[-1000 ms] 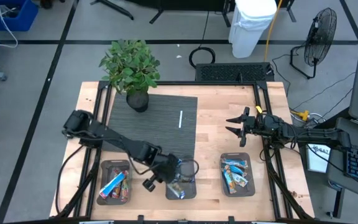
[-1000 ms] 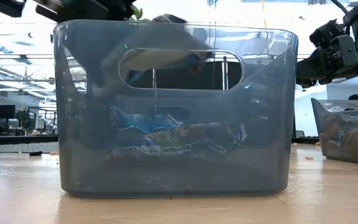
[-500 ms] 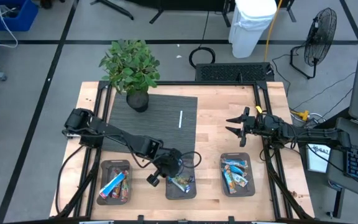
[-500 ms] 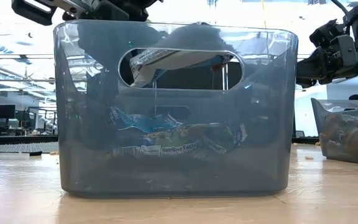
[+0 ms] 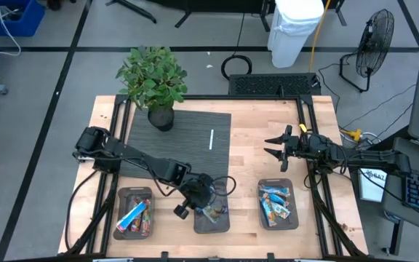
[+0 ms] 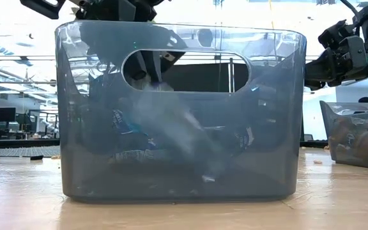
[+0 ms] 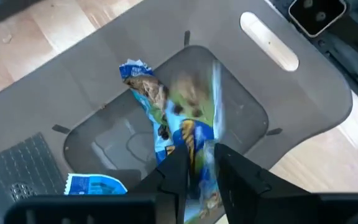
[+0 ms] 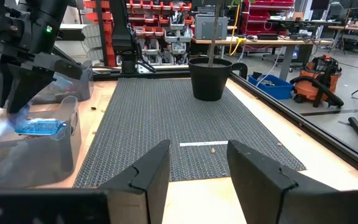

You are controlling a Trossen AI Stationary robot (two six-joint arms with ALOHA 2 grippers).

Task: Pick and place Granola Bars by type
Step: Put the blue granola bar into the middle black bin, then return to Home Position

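Going left to right across the table: the left bin (image 5: 134, 221) holds a couple of colourful bars (image 5: 136, 214). Next to it sits the middle bin (image 5: 212, 224), and the left gripper (image 5: 204, 200) hangs right over it, fingers parted only a little, with a blurred blue bar (image 7: 213, 134) just off the tips above the other bars (image 7: 160, 118) in there. Right of the middle bin, the right bin (image 5: 277, 204) has more blue bars (image 5: 275, 201). The right gripper (image 5: 274, 148) waits beyond that bin, fingers partly open and empty.
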